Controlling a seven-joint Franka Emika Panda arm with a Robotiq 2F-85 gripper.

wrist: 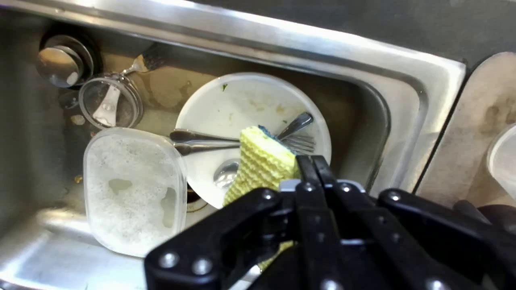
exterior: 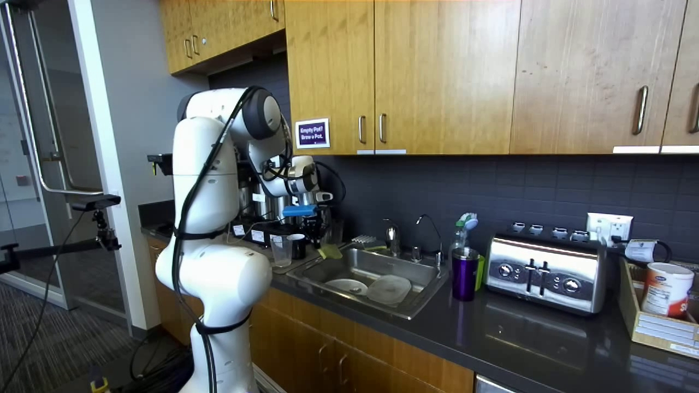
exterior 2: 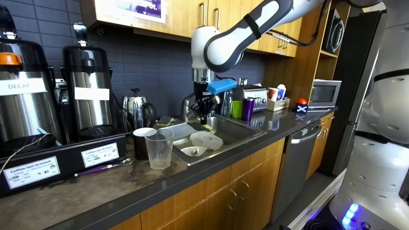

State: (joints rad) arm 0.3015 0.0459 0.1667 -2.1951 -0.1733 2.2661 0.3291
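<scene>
My gripper [wrist: 313,162] is over the sink [exterior 2: 243,131], its fingertips pressed together. A yellow sponge [wrist: 262,163] with a bluish scrub side juts out beside the fingers, touching them and apparently pinched by its edge; the pinch itself is hidden. In both exterior views the sponge [exterior: 330,251] sticks out sideways at the fingertips, above the basin. Below it lies a white plate [wrist: 217,96] bearing a fork [wrist: 300,141] and a spoon [wrist: 226,172]. An oval plastic container [wrist: 125,193] with suds overlaps the plate's rim.
A clear cup [exterior 2: 159,147] and a black mug [exterior 2: 140,148] stand beside the sink. Behind are the faucet [exterior: 392,236] and another sponge [exterior 2: 165,120]. A purple tumbler [exterior: 464,275] and a toaster [exterior: 546,270] occupy the opposite side. Upper cabinets [exterior: 442,76] overhang the counter.
</scene>
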